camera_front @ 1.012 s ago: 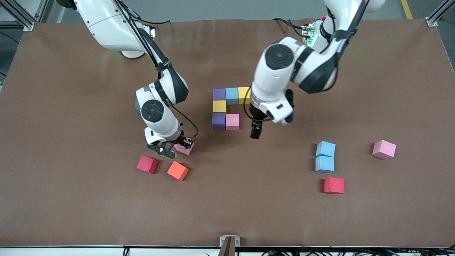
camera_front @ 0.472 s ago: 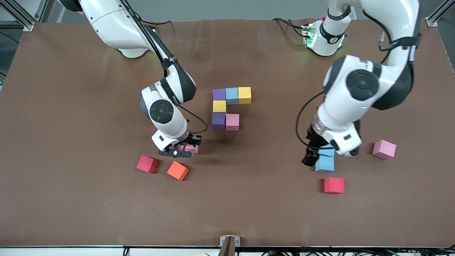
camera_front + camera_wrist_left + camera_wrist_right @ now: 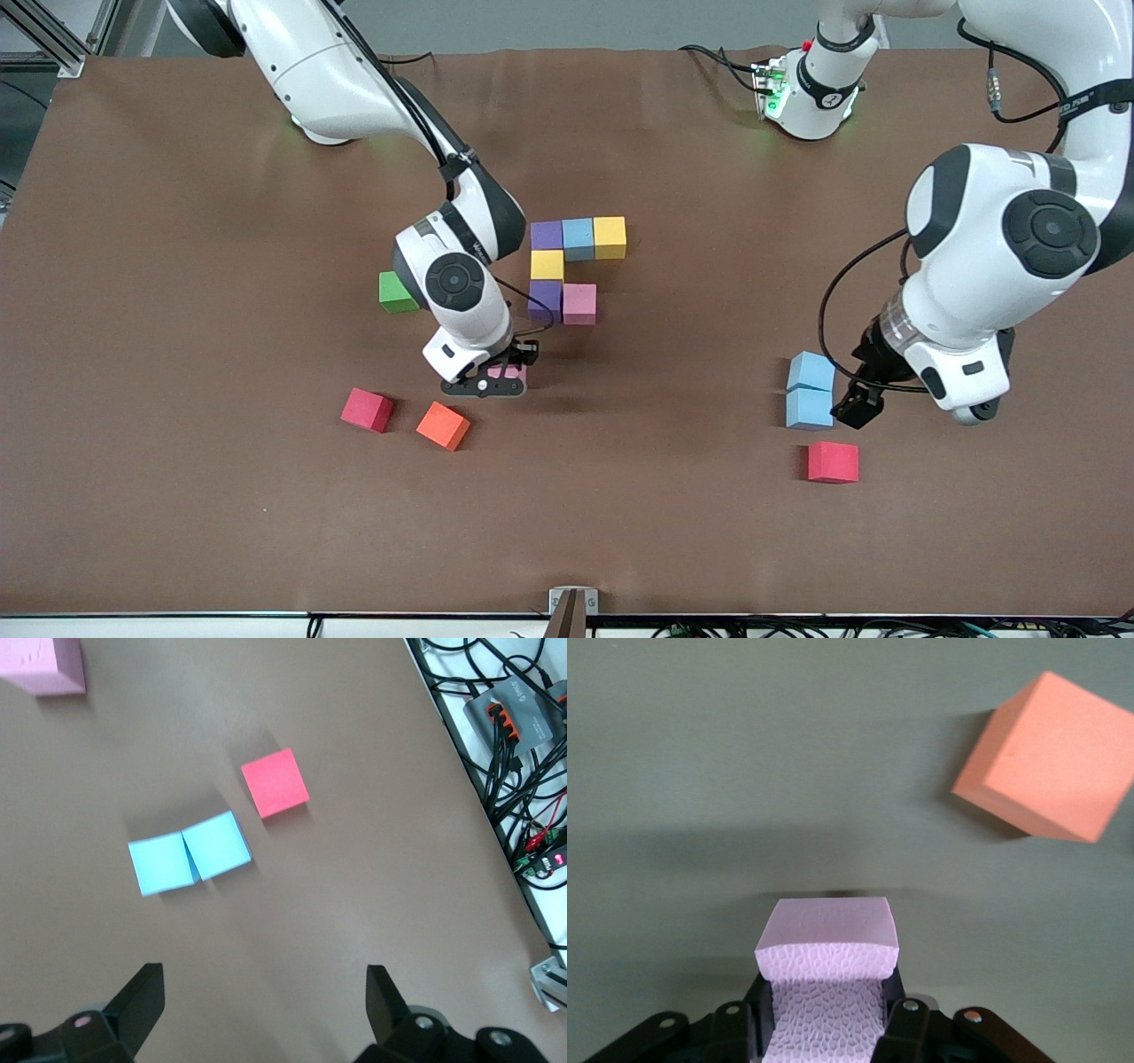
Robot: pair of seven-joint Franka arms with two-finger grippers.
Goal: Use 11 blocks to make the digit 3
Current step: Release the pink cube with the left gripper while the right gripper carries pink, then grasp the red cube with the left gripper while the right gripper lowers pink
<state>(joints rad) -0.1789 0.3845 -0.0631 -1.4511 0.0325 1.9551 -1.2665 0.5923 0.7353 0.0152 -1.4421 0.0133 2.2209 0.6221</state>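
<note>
Landmark: the partial digit 3 (image 3: 571, 268), six touching cubes: a purple, light blue and yellow row farthest from the front camera, a yellow cube under the purple one, then a purple and a pink cube side by side.
Right gripper: the right gripper (image 3: 496, 379) is clenched on a pink block (image 3: 508, 374) and has carried it from beside the orange cube (image 3: 443, 425) toward the figure over the last second; it now hangs just nearer the front camera than the figure's purple-and-pink row.
Held block: in the right wrist view the pink block (image 3: 827, 970) sits squarely between the fingers, with the orange cube (image 3: 1050, 771) apart on the mat.
Left gripper: the left gripper (image 3: 864, 400) has swung away from the figure toward the left arm's end of the table; its fingers (image 3: 133, 997) are spread wide and hold nothing, just beside the pair of light blue blocks (image 3: 811, 390).
Uncovered: a green cube (image 3: 397, 291) now shows beside the figure, toward the right arm's end.
Loose blocks: a red block (image 3: 833, 462) near the blue pair, another red block (image 3: 367, 409) near the orange cube; a second pink block (image 3: 44, 665) shows only in the left wrist view.
Meaning: a judgement, the pink block is the seventh piece about to join, while the left arm moves on past the blue pair.
</note>
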